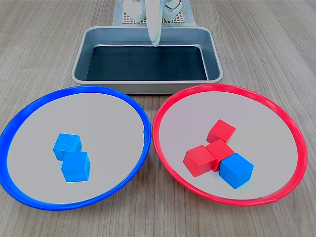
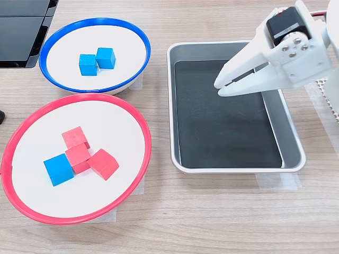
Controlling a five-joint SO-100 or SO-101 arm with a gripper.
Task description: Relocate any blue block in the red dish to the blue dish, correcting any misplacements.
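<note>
In the first exterior view, the round blue-rimmed dish (image 1: 22,123) is holding two blue cubes (image 1: 72,157). The small bright-blue block (image 1: 236,170) is sitting at five o'clock in the round red-rimmed dish (image 1: 170,106), touching red cubes (image 1: 211,147). The white hand (image 2: 220,87) is hanging nearly closed, empty, over the rectangular metal tray (image 2: 290,129).

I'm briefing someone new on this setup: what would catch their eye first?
The lone blue block in the red dish, pressed against a cluster of red cubes, stands out. Beside it, the blue dish holds two blue cubes. The white gripper hovers over the metal tray, holding nothing.
</note>
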